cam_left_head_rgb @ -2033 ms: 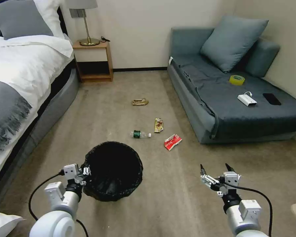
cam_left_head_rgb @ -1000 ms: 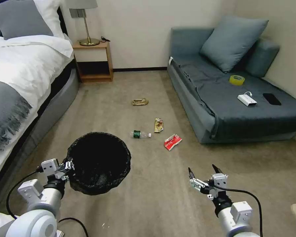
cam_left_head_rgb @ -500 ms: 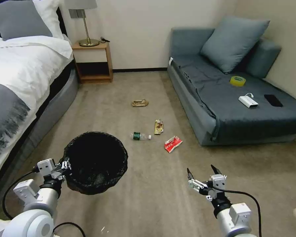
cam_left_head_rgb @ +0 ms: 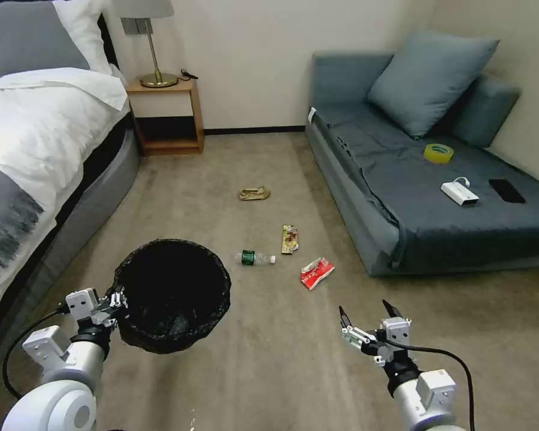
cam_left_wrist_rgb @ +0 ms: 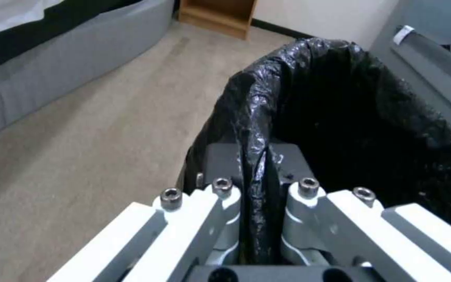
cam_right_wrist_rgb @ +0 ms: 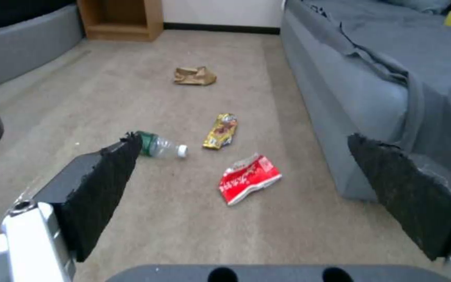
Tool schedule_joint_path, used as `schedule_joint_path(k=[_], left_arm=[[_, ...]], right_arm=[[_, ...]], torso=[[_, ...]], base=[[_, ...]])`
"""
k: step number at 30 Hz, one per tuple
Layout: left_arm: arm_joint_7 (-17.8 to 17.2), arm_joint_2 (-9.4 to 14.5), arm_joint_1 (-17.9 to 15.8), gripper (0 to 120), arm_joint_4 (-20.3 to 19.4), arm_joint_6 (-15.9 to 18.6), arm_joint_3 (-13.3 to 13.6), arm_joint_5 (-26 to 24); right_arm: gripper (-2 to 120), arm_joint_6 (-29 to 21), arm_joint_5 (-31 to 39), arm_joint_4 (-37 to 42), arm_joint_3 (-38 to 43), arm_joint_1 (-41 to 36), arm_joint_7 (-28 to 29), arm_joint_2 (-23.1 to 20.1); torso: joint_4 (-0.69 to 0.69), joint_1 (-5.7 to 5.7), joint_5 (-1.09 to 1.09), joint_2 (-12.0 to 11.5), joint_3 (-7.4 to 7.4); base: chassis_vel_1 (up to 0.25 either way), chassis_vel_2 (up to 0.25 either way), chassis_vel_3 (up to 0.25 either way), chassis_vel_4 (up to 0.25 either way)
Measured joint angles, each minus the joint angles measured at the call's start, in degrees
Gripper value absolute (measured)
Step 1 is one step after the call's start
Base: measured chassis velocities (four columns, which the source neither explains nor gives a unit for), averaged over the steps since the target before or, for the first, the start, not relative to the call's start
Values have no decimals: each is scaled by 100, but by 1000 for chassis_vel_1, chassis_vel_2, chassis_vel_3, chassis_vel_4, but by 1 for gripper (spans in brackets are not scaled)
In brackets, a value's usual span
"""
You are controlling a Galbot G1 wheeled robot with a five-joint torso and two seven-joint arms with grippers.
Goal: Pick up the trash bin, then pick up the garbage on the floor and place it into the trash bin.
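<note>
Four litter pieces: loose on the carpet between bed and sofa.
Head view, trash bin (cam_left_head_rgb: 172, 294): held up at its left rim by the left gripper (cam_left_head_rgb: 115, 300), which is clenched on the black liner.
Head view, right gripper (cam_left_head_rgb: 365, 317): spread wide, holding nothing, high over bare carpet, well short of the red-white wrapper (cam_left_head_rgb: 316, 272).
Head view, other garbage: clear bottle (cam_left_head_rgb: 255, 258) beside the gold-brown wrapper (cam_left_head_rgb: 290, 239); tan paper (cam_left_head_rgb: 254, 193) farther off.
Left wrist view, pads: pinching a fold of the bin's bag (cam_left_wrist_rgb: 254, 149) between them.
Right wrist view, fingers (cam_right_wrist_rgb: 105, 184): apart, framing the red-white wrapper, the bottle and the snack wrapper on the floor beside the sofa (cam_right_wrist_rgb: 350, 102).
</note>
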Motion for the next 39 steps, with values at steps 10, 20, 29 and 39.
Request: schedule_joint_path(k=[10, 20, 29, 39], left_arm=[[-2, 7, -9, 6, 8, 0, -51, -44], [40, 6, -14, 6, 32, -77, -47, 199], [44, 4, -24, 5, 55, -92, -38, 200], [59, -20, -23, 5, 111, -120, -97, 181]], right_arm=[[100, -12, 5, -10, -2, 22, -12, -14], [100, -18, 12, -21, -21, 43, -20, -30], [100, -50, 46, -27, -31, 81, -8, -61], [100, -53, 97, -177, -113, 188, 9, -72]], torso=[[1, 0, 1, 0, 0], [0, 0, 0, 0, 0], [-1, 0, 0, 0, 0], [0, 0, 1, 0, 0]], base=[[-119, 138, 125, -122], [-128, 129, 136, -132], [-170, 166, 158, -166], [-172, 176, 170, -169]])
